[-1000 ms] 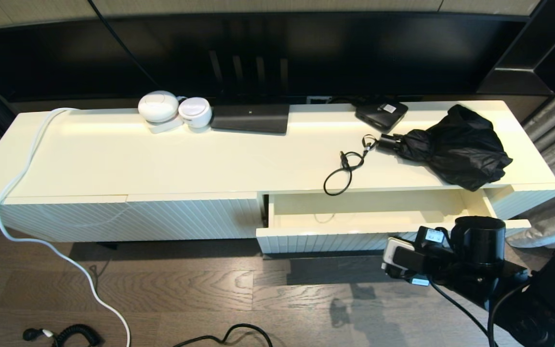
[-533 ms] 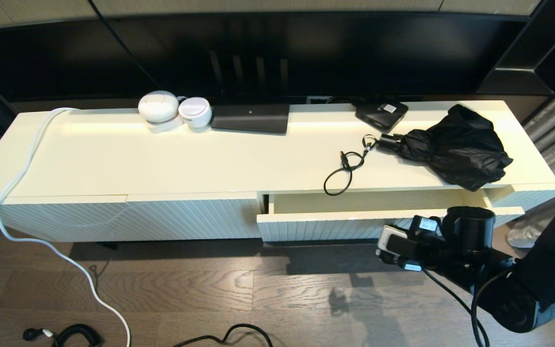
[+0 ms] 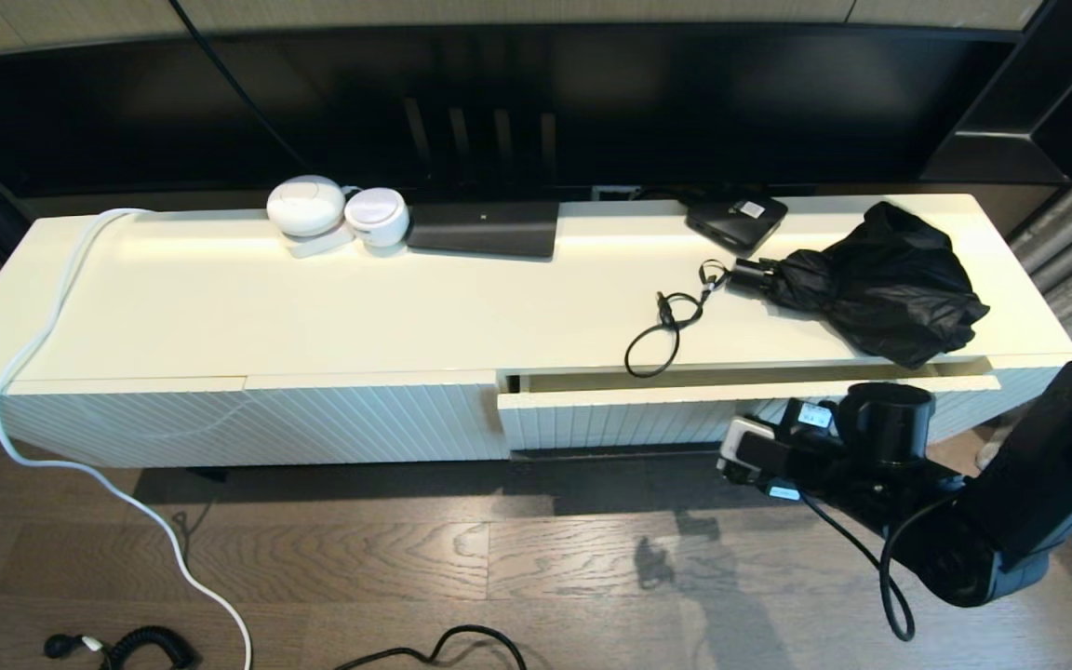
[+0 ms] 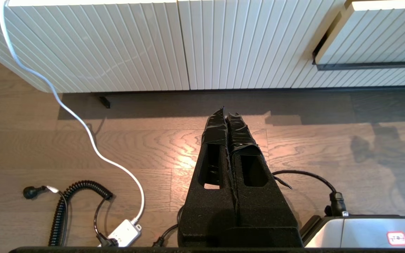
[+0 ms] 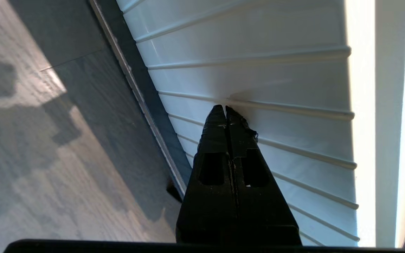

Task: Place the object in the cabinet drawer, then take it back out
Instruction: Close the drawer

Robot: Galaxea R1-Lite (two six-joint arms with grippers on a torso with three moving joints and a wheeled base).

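The cabinet drawer (image 3: 629,419) is seen nearly shut, only a narrow gap being left below the front edge of the surface (image 3: 313,307) at its right half. The step in hand is judged to be the closing of the drawer. No object can be seen through the slit, so whether the object is inside cannot be told; a folded black umbrella (image 3: 871,284) lies on the surface near its right end, above the drawer, with its strap (image 3: 662,335) trailing to the front edge.

The left claw (image 4: 226,114) is parked over the floor in front of the ribbed panel (image 4: 118,42), its fingers pressed together and nothing held.

The right claw (image 5: 225,110) is set against the ribbed drawer front, towards its right end, with its fingers fully closed and empty; the tips are seen touching, or all but touching, a rib.

For the next move a straight, level push is called for until the front sits flush. Afterwards the thin black bar handle (image 4: 371,65) under the front would have to be hooked for reopening.
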